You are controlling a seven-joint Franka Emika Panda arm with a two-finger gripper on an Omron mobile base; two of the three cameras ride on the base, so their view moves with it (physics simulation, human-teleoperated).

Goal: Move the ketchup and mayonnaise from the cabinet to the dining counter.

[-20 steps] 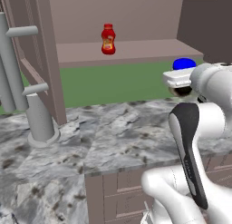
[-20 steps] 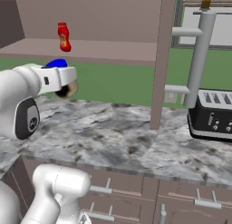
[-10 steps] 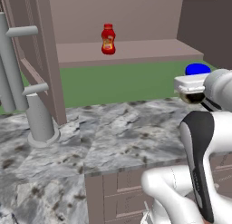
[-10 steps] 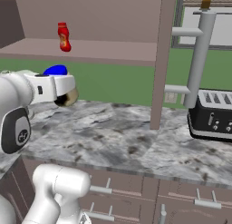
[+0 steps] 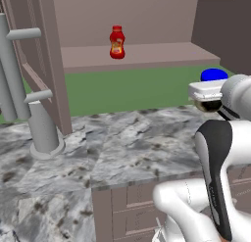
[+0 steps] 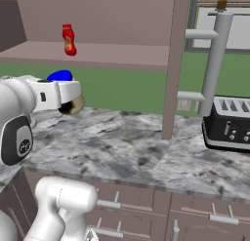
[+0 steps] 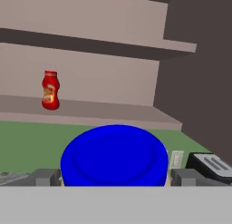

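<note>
Hand view puts the mayonnaise point(image 7: 114, 155) between your tool's point(image 7: 111, 177) widely spread fingers point(image 7: 45, 177), apparently carried clear of the cabinet point(image 5: 137, 55); ketchup point(image 5: 116, 42) waits on its shelf. Next, deliver the jar to the dining counter.

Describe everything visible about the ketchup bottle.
The ketchup is a small red squeeze bottle with a red cap and a yellowish label around its belly; it looks like glossy plastic. It stands upright, cap on, on the lower shelf of the open cabinet, around the middle of the shelf's depth. Only the shelf touches it. The hand view shows it left of and beyond the mayonnaise's blue lid, apart from it. The label print is too small to read.
</note>
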